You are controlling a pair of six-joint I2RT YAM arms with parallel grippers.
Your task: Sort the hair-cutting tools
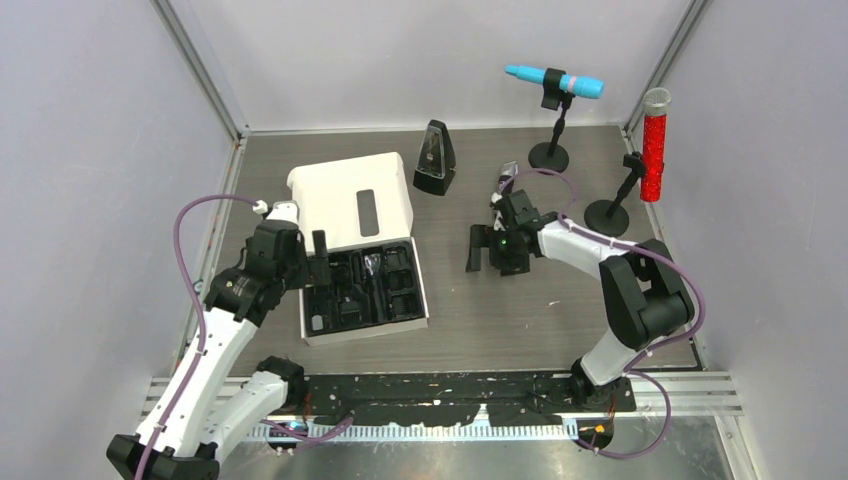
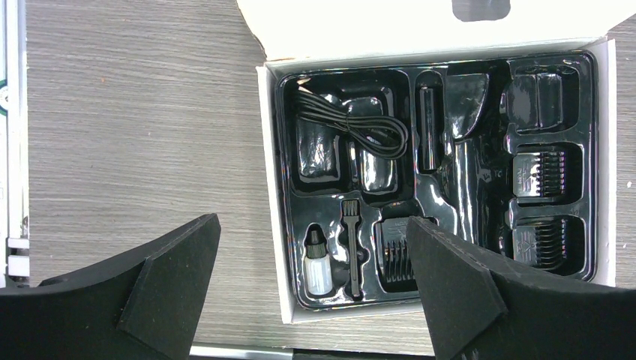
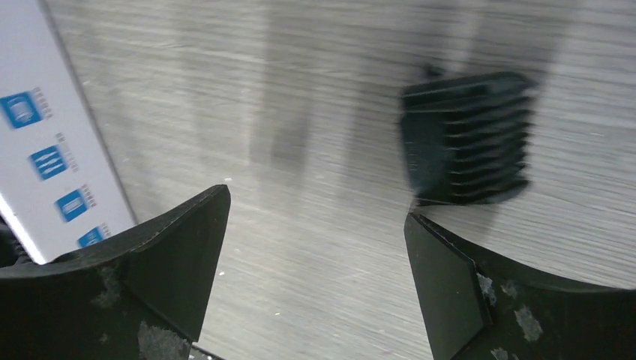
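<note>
On the tabletop (image 1: 520, 320) we have both arms out. The left arm (image 1: 225, 315) hangs over the open white box (image 1: 345, 195), its jaws spread and empty above the black tray (image 2: 480, 187). The right arm (image 1: 640, 295) reaches to mid-table, its jaws likewise spread with nothing between them. The metronome (image 1: 435, 158), blue mic (image 1: 555, 81) and red mic (image 1: 655, 145) at the back are not ours to sort. What we take for the clipper (image 1: 508, 180) lies on the tabletop just behind the right wrist, mostly hidden, and the tray's long slot looks bare, so we judge that piece is not yet put away. It should be the heaviest item, smooth and slim, and we would close across the middle of its body, clear of the blade. In the tray the cable (image 2: 360, 127) sits coiled and floppy beside the cylinder (image 2: 429, 127), and guards (image 2: 538, 174) fill two of the right-hand pockets. One loose guard (image 3: 465, 139) lies on the tabletop just beyond the right jaws, off toward one finger. It is light, stiff plastic and likely to skid, so we would pinch its solid sides, not the thin teeth. Smallest are the brush (image 2: 351, 247) and bottle (image 2: 318, 264), side by side in the tray.
</note>
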